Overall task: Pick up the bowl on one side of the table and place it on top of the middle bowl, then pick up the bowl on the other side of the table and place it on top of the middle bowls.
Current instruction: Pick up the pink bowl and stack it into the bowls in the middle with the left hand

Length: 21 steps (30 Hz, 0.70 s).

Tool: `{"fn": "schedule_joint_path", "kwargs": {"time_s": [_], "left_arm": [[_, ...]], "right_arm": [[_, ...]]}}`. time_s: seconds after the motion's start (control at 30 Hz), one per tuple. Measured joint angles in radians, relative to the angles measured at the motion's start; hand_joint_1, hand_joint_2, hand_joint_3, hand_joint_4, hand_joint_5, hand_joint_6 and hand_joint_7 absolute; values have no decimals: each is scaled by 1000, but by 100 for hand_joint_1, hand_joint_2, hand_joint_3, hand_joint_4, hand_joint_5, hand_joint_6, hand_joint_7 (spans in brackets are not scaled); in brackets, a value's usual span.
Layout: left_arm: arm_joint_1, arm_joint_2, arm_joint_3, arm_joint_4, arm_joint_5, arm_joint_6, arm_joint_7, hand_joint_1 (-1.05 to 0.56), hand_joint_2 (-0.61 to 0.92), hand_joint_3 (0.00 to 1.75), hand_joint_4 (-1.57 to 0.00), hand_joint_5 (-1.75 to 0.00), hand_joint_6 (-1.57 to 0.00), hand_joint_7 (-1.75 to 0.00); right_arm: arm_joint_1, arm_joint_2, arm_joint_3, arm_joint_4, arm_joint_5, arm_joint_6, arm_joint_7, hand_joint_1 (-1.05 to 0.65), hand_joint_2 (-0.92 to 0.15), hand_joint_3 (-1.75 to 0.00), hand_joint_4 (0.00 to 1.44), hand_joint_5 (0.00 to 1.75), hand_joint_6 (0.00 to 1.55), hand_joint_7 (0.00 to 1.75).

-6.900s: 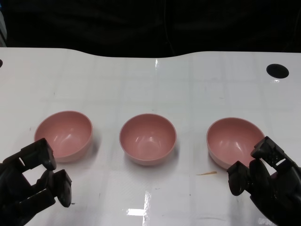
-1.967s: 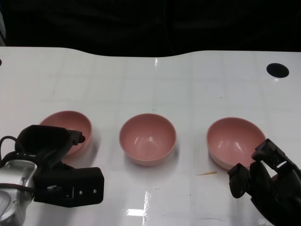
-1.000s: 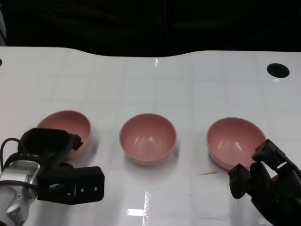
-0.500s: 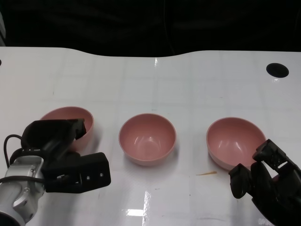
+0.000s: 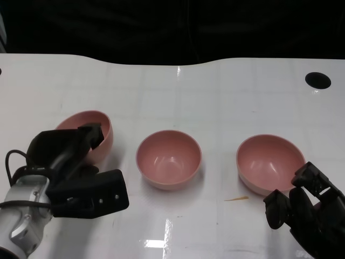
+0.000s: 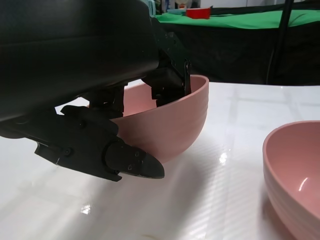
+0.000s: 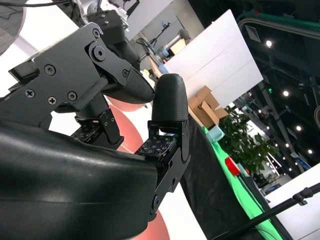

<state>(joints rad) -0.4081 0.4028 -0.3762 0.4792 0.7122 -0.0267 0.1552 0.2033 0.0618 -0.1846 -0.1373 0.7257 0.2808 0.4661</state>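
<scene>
The white table spreads wide under everything, and the middle bowl sits at its centre, upright and untouched: that is the landmark here. To the left of the middle bowl, the left hand has the left bowl in its grasp, fingers hooked over the near rim and inside, the thumb pressed under the outer wall. The bowl is tipped, its mouth leaning away from the robot, and in the left wrist view the left bowl looks to be clear of the table or just leaving it; which of the two is hard to say. To the right of the middle bowl, the right bowl rests flat on the table, waiting its turn. The right hand hovers just at that bowl's near edge, fingers curled loosely and apart, holding nothing. A small sliver of debris lies near the right bowl, on the robot's side.

The step in hand appears to be the lift and carry. To do it well, the left hand should raise the bowl high enough to clear the middle bowl's rim, level it out on the way across, centre it above the middle bowl, then lower it straight down so it nests before the fingers let go.
</scene>
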Motion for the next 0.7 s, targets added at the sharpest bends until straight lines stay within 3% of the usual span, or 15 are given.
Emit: {"fn": "schedule_joint_path", "kwargs": {"time_s": [0.03, 0.07, 0.1, 0.13, 0.17, 0.2, 0.23, 0.27, 0.3, 0.33, 0.4, 0.5, 0.7], "left_arm": [[1, 6, 3, -28, 1, 11, -16, -8, 92, 3, -74, -146, -98, -52], [2, 14, 4, -62, 4, 24, -36, -7, 92, 3, -69, -158, -93, -72], [2, 23, 6, -93, 8, 34, -56, -6, 92, 5, -65, -168, -76, -113], [3, 33, 9, -124, 9, 39, -75, -6, 92, 6, -64, -171, -67, -132], [3, 42, 11, -153, 11, 39, -89, -6, 91, 4, -64, -173, -64, -137], [4, 50, 13, -183, 16, 41, -103, -8, 91, 3, -72, -153, -73, -109], [5, 59, 13, -213, 24, 44, -119, -9, 92, 2, -78, -138, -91, -71], [7, 65, 15, -244, 30, 49, -135, -8, 92, 3, -78, -138, -98, -61], [7, 68, 16, -274, 34, 54, -152, -7, 92, 4, -77, -141, -97, -66], [9, 71, 18, -304, 38, 57, -169, -6, 92, 4, -69, -161, -75, -116], [11, 77, 19, -358, 41, 51, -195, -5, 92, 6, -65, -172, -53, -161], [11, 93, 26, -419, 39, 15, -225, -5, 92, 7, -64, -174, -47, -173], [-6, 102, 41, -519, 29, -54, -273, -10, 92, 11, -65, -175, -60, -161]], "right_arm": [[-1, -1, -1, 2, 0, 0, 0, -3, -54, -116, 81, 175, 83, 137], [-1, -1, -3, 3, 0, 0, 0, -3, -54, -116, 81, 175, 83, 136], [-2, -1, -4, 4, 0, 0, 1, -3, -54, -116, 81, 175, 83, 136], [-2, -2, -5, 5, 0, 0, 1, -2, -54, -116, 81, 175, 83, 136], [-2, -2, -6, 6, 0, 0, 2, -2, -54, -116, 81, 175, 83, 136], [-2, -2, -6, 7, 0, 0, 2, -2, -54, -116, 81, 175, 83, 136], [-2, -2, -7, 8, 0, 0, 3, -3, -54, -116, 81, 175, 83, 136], [-2, -3, -8, 9, 0, 0, 5, -3, -54, -116, 81, 175, 83, 136], [-3, -3, -9, 11, 0, -1, 9, -3, -54, -116, 81, 175, 83, 136], [-3, -3, -10, 12, 0, -1, 12, -3, -55, -116, 80, 175, 82, 137], [-3, -3, -12, 14, 0, -1, 17, -3, -55, -115, 80, 175, 82, 137], [-3, -3, -12, 16, 0, -2, 20, -3, -55, -115, 80, 175, 82, 138], [-4, 1, -9, 19, -4, -9, 20, -4, -54, -115, 80, 175, 81, 139]]}}
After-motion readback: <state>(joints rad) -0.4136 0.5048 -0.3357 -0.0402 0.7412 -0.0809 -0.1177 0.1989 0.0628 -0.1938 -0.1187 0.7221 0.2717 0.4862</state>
